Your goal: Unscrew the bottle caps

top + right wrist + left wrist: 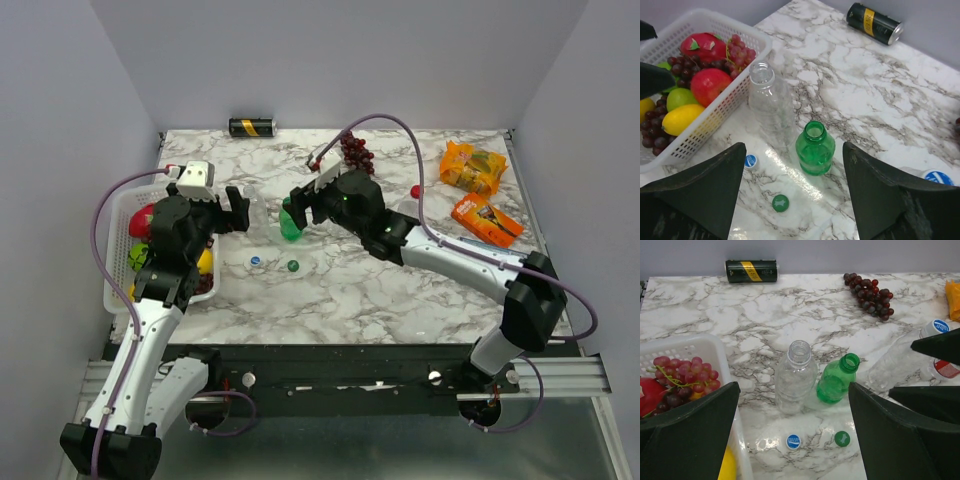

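White marble counter [400, 290], plain pale walls [350, 60], left pincer [794, 385] and right pincer [794, 145] wide open, empty, green bottle [815, 147] standing uncapped

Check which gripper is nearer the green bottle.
Right. Right gripper hangs just beside the green bottle, jaws open; left gripper sits farther left, past the clear bottle.

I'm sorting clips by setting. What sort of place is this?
Probably a robotics lab test cell rather than a kitchen: a marble-patterned table boxed in by plain grey walls, a left arm and right arm mounted on a metal rail at its near edge, and staged props like the fruit basket.
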Action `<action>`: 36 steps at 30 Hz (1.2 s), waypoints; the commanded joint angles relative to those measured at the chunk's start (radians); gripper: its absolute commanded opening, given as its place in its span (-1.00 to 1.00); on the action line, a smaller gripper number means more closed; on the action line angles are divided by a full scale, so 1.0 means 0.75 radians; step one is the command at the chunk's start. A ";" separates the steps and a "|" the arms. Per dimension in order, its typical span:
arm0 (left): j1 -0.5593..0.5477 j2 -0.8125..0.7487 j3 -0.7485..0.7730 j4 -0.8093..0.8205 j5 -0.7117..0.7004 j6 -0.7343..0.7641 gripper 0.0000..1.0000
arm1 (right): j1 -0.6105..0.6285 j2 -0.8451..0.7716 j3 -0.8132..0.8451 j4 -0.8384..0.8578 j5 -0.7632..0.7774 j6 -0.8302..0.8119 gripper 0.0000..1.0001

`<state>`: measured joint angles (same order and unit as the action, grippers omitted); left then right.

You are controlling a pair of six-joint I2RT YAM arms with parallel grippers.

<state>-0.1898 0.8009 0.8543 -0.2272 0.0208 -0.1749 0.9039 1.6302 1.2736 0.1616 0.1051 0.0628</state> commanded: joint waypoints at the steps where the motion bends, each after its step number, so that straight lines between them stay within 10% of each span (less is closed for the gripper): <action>1: 0.006 0.006 0.015 -0.010 0.076 0.018 0.98 | -0.027 -0.040 0.140 -0.266 0.068 -0.022 0.67; 25: 0.004 0.016 0.021 0.006 0.214 -0.010 0.98 | -0.336 0.152 0.253 -0.492 -0.054 0.062 0.33; 36: -0.107 0.014 0.002 0.035 0.322 0.043 0.98 | -0.336 0.052 0.268 -0.606 -0.111 0.062 -0.56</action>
<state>-0.2127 0.8143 0.8543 -0.2264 0.1791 -0.1719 0.6483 1.7370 1.4456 -0.2066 0.0761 0.1040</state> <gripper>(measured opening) 0.988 0.399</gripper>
